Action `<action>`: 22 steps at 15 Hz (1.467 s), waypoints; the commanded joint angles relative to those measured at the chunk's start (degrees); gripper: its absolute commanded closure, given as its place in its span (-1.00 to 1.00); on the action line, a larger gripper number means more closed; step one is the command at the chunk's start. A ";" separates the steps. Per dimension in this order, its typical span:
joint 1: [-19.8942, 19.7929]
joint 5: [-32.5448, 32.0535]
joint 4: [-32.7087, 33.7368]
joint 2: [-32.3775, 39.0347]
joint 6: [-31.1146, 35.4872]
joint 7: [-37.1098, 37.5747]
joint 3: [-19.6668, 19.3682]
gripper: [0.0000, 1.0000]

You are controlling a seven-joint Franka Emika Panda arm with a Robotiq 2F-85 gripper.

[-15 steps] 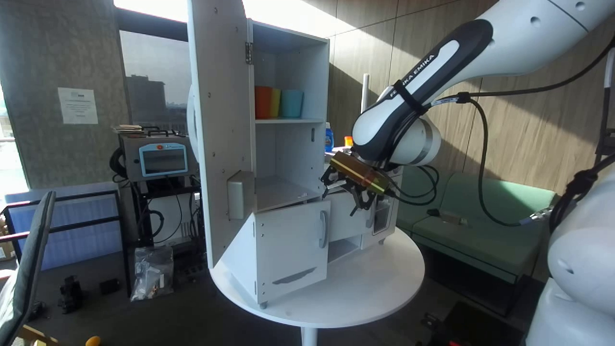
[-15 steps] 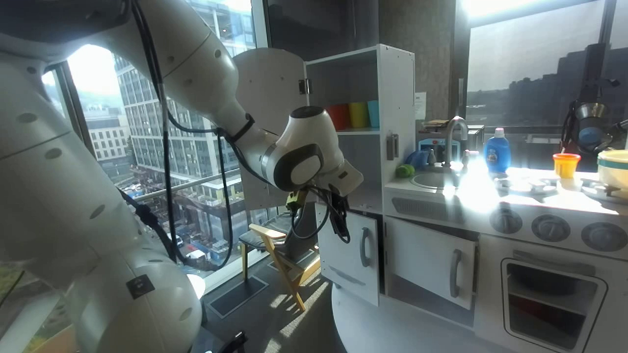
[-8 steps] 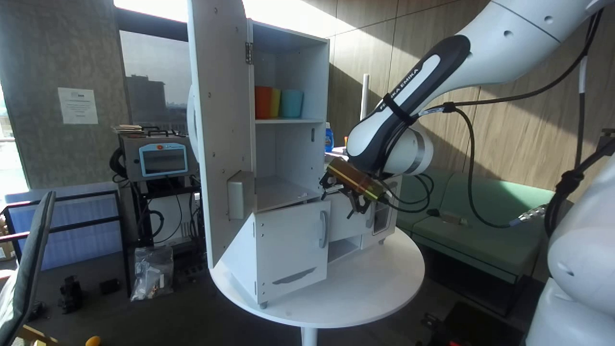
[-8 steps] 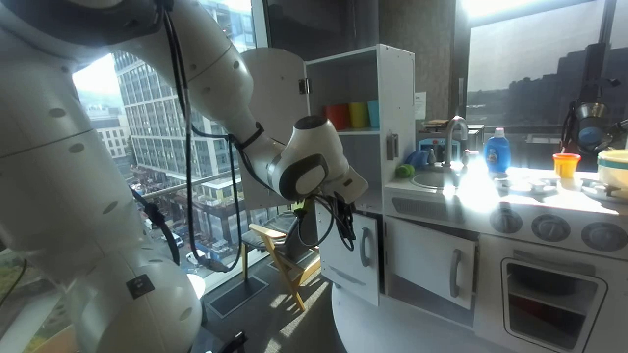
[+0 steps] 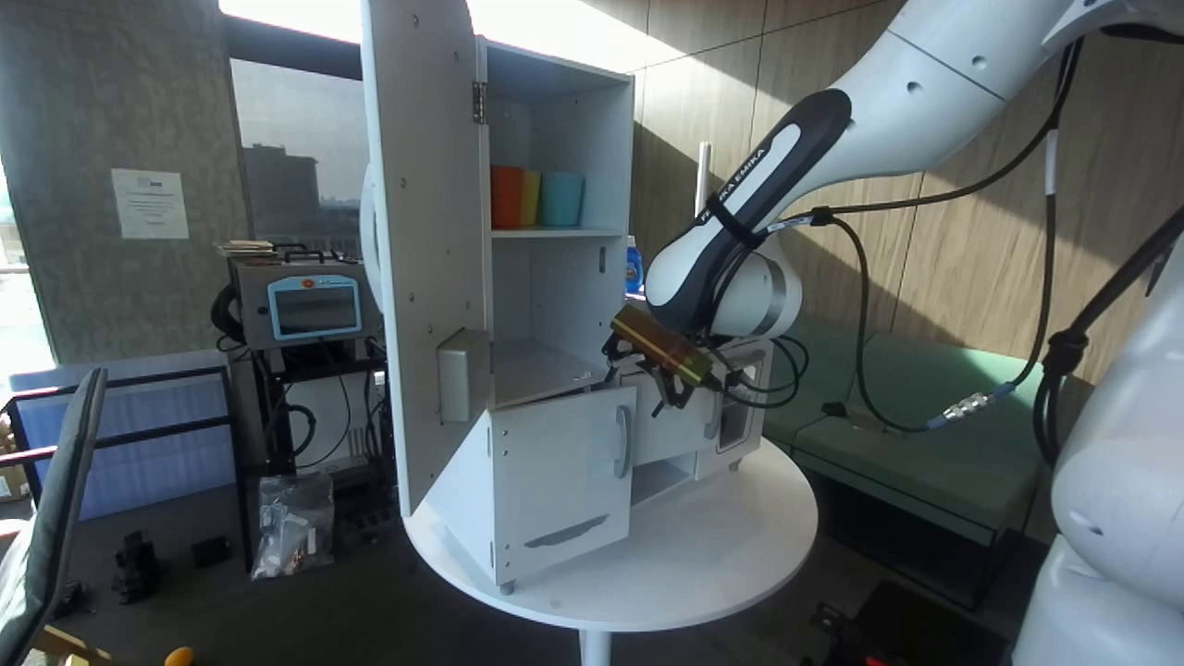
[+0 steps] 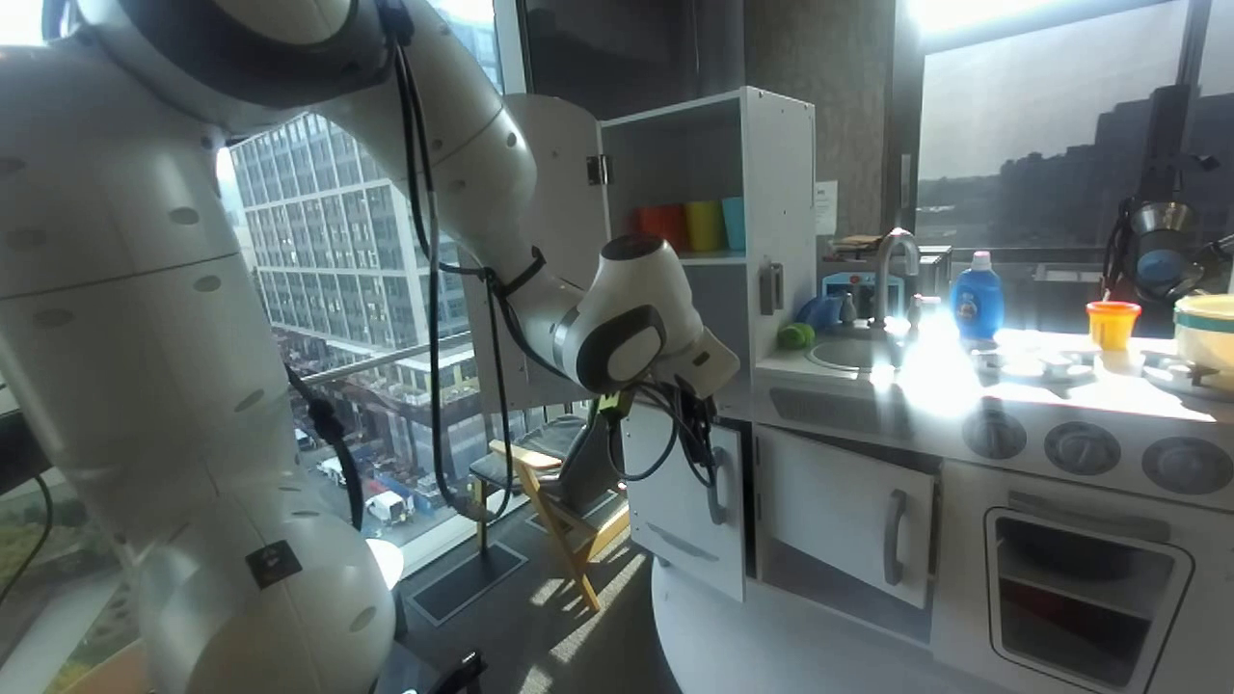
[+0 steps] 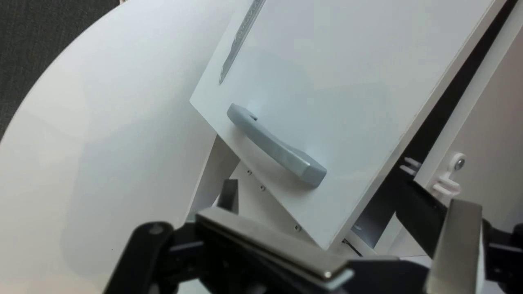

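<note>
The one handle [image 7: 273, 143] on the lower door [image 7: 347, 94], below and left of the left front corner of the counter [image 6: 1060, 390], is near my one gripper [image 7: 363, 245], its two jaws apart. Beneath the front edge, an exterior view shows me one ajar sink door [image 6: 834, 506] and three knobs [image 6: 1082, 449]. Farther out: one sink [image 6: 848, 355], one bottle [image 6: 978, 301] toward the back edge, three cups [image 6: 705, 227] in a cupboard [image 6: 783, 193] past the left edge.
</note>
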 commanded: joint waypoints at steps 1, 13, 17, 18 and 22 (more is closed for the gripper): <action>-1.38 -2.66 3.66 4.88 1.49 2.52 0.25 -1.00; -1.03 -11.02 -3.07 -0.50 -8.28 -0.21 -0.29 -1.00; -1.89 -25.60 -8.52 -7.83 -14.43 3.37 0.63 -1.00; -1.79 -27.64 -9.75 -9.81 -16.19 2.23 1.31 -1.00; 3.37 -23.83 -9.16 -11.73 -20.25 -9.23 1.87 -1.00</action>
